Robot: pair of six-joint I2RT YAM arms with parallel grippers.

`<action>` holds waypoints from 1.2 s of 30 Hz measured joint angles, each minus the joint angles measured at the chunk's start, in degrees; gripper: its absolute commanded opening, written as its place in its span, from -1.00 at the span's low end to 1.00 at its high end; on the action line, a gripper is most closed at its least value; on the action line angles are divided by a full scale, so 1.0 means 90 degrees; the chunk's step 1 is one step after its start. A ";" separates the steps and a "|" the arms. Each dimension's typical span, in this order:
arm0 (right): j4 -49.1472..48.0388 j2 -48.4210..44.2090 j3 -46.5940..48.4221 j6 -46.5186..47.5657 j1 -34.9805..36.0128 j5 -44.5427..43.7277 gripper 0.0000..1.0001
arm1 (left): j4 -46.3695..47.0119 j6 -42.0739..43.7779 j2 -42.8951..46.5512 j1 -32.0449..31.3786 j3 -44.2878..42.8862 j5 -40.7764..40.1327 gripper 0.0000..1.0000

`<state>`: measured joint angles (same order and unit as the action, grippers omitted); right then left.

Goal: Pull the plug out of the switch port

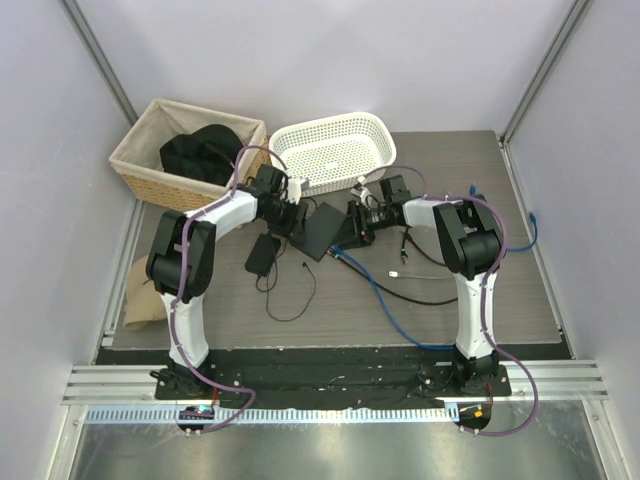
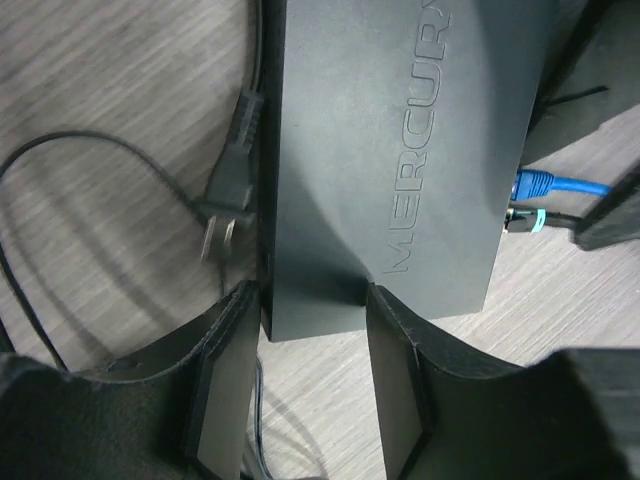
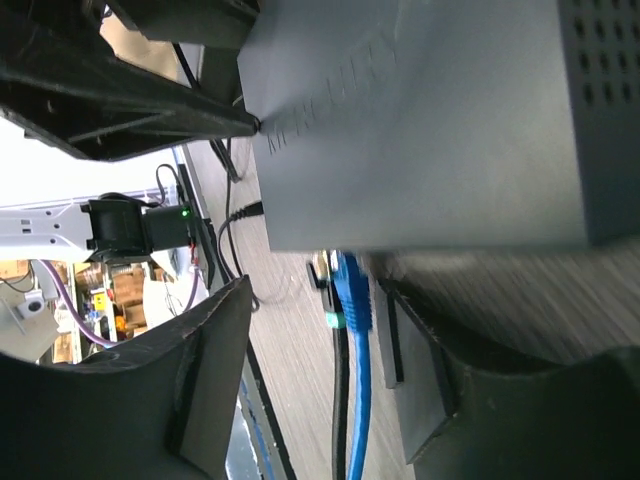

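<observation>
- We see a grey wood-grain table (image 1: pixel 450 310) inside pale walls (image 1: pixel 350 60), with a metal rail (image 1: pixel 320 385) along the near edge where both arms are bolted.
- At the far side stand a wicker basket (image 1: pixel 135 165) holding something dark (image 1: pixel 205 155), and a white basket (image 1: pixel 380 150).
- The switch (image 1: pixel 322 232) lies mid-table between the two grippers, just right of an adapter (image 1: pixel 263 255).
- The left gripper (image 2: pixel 312 300) is part open and straddles one end of the switch (image 2: pixel 380 150). One finger (image 2: pixel 225 390) sits beside its edge and the other covers part of its top. We cannot tell whether they press it.
- The right gripper (image 3: pixel 318 295) stands open around the blue plug (image 3: pixel 352 295), which sits in the switch (image 3: pixel 430 120). A gap shows on one side.
- In the left wrist view the blue plug (image 2: pixel 535 185) is cut off by a dark shape, and a black cable (image 2: pixel 525 222) sits next to it.
- The sockets themselves are hidden from us.
- A tan object (image 1: pixel 140 295) is partly hidden behind the left arm, and we cannot identify it.
</observation>
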<state>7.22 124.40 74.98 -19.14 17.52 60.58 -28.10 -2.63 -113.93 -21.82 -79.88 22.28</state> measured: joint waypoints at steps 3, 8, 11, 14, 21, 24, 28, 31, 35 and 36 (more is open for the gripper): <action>-0.0209 0.0100 0.0000 -0.0083 0.0063 0.0083 0.11 | 0.0160 -0.0029 0.0109 -0.0056 0.0202 0.0027 0.00; -0.0372 0.0223 0.0000 -0.0168 0.0080 0.0185 -0.03 | 0.0304 -0.0027 0.0253 -0.0189 0.0423 -0.0039 -0.01; -0.0432 0.0279 -0.0007 -0.0233 0.0058 0.0243 -0.02 | 0.0374 -0.0029 0.0299 -0.0211 0.0488 -0.0102 -0.01; -0.0792 0.0279 -0.0168 -0.0369 0.0034 0.0393 0.00 | 0.0408 -0.0024 0.0325 -0.0231 0.0525 -0.0151 -0.01; -0.1202 0.0306 -0.0423 -0.0209 -0.0027 0.0838 -0.12 | 0.0430 -0.0022 0.0381 -0.0287 0.0607 -0.0165 -0.01; -0.0770 0.0308 -0.0355 0.0359 -0.0032 0.0882 -0.22 | 0.0403 -0.0022 0.0389 -0.0301 0.0619 -0.0153 -0.01; -0.0379 0.0308 -0.0340 0.0993 -0.0044 0.0952 -0.26 | 0.0384 -0.0019 0.0389 -0.0306 0.0619 -0.0143 -0.01; -0.0221 0.0308 -0.0338 0.1331 -0.0041 0.0984 -0.32 | 0.0367 -0.0017 0.0389 -0.0313 0.0619 -0.0138 -0.01; -0.0058 0.0311 -0.0296 0.1472 -0.0036 0.0952 -0.31 | 0.0357 -0.0017 0.0391 -0.0323 0.0619 -0.0136 -0.01; -0.0017 0.0316 -0.0274 0.1484 -0.0034 0.0945 -0.32 | 0.0357 -0.0017 0.0391 -0.0325 0.0619 -0.0136 -0.01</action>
<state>7.07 127.24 72.51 -5.78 17.21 69.08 -24.88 -2.79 -110.41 -24.75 -74.30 21.06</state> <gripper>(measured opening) 0.336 0.498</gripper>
